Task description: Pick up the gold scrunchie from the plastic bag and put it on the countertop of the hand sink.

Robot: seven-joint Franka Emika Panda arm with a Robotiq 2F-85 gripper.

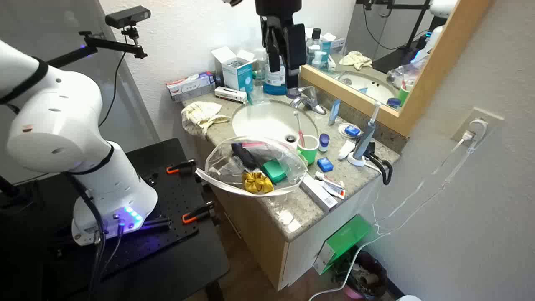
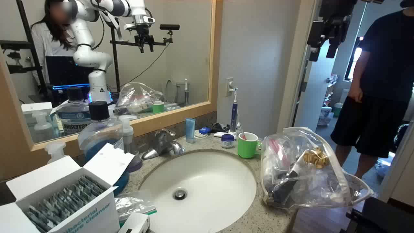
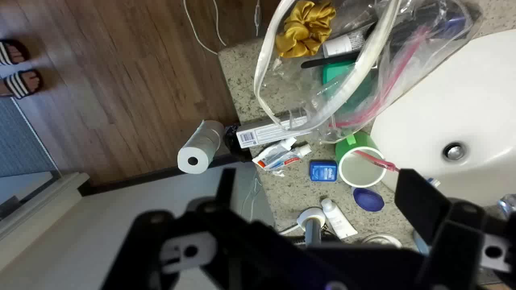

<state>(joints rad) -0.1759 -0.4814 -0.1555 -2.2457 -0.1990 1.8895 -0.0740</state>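
Note:
The gold scrunchie [image 1: 257,182] lies bunched in the mouth of the clear plastic bag [image 1: 221,184], beside a green item [image 1: 274,170]. It also shows in an exterior view [image 2: 317,158] through the plastic and in the wrist view [image 3: 305,29]. The bag sits on the front edge of the beige countertop [image 1: 278,213], beside the white hand sink [image 2: 207,168]. My gripper [image 1: 284,75] is high above the counter, apart from the bag. In the wrist view, its fingers [image 3: 316,177] are wide apart with nothing between them; the scrunchie is well beyond them at the top.
A green cup [image 3: 360,161] with a pink toothbrush stands close to the bag. A blue floss box [image 1: 324,164], toothpaste tubes [image 3: 282,155] and an electric toothbrush [image 1: 365,136] are nearby. The chrome tap [image 2: 163,144], mirror frame [image 1: 355,90], bottles and open box [image 1: 237,69] stand behind.

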